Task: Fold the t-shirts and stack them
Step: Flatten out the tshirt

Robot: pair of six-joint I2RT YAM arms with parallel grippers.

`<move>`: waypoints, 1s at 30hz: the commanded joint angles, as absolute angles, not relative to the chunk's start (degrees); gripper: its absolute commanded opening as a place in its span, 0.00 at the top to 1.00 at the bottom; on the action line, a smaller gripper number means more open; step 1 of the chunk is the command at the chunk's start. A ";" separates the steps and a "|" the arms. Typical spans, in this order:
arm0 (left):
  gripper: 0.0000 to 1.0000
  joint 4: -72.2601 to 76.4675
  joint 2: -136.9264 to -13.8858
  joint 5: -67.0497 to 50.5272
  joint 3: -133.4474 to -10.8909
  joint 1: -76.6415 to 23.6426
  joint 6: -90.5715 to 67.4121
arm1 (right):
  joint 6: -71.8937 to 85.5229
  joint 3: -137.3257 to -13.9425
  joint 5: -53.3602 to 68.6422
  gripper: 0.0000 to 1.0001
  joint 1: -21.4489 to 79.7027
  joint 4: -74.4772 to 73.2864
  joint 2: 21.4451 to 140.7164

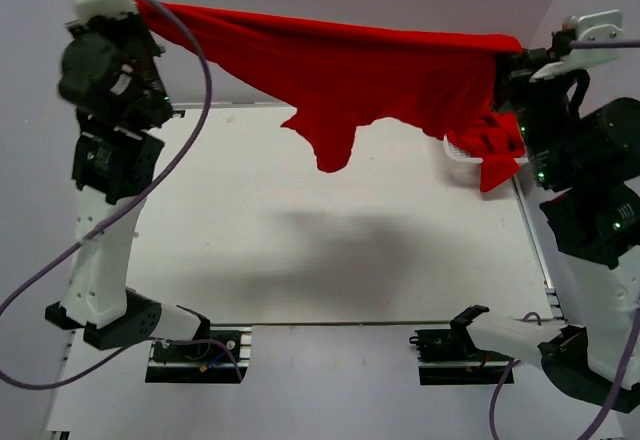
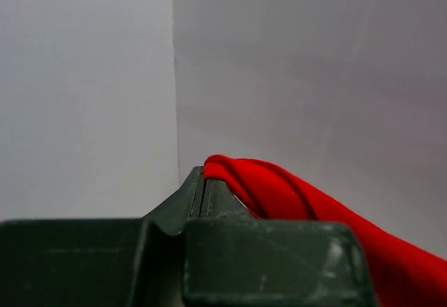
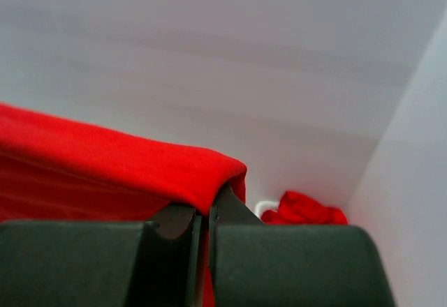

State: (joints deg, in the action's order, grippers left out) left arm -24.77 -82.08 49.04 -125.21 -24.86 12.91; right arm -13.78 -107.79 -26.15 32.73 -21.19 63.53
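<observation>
Left fingers (image 2: 183, 202) and right fingers (image 3: 232, 213) each pinch an end of the red t-shirt (image 1: 350, 70), hung stretched above the table (image 1: 250, 260), so spreading seems the step in hand; next it likely needs lowering flat without slackening.

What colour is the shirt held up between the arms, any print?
Plain bright red, no print visible; the t-shirt shows best in the top external view.

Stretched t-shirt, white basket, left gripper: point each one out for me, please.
stretched t-shirt (image 1: 370, 75): top external view, middle of the hanging cloth.
white basket (image 1: 457, 150): top external view, its bare left rim.
left gripper (image 2: 202, 181): left wrist view, closed fingertips pinching the cloth's edge.
</observation>
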 commanded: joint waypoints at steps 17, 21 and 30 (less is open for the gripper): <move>1.00 -26.50 -85.84 53.37 -109.09 -22.07 6.19 | -7.74 -86.69 -28.99 1.00 31.30 -15.92 69.50; 1.00 -33.12 -95.14 43.27 -98.56 -19.17 -8.50 | -4.32 -81.92 -26.03 1.00 28.84 -12.14 79.61; 1.00 -37.71 -122.77 31.74 -105.44 -12.57 -16.26 | -2.73 -101.32 -20.13 1.00 21.63 -18.01 116.08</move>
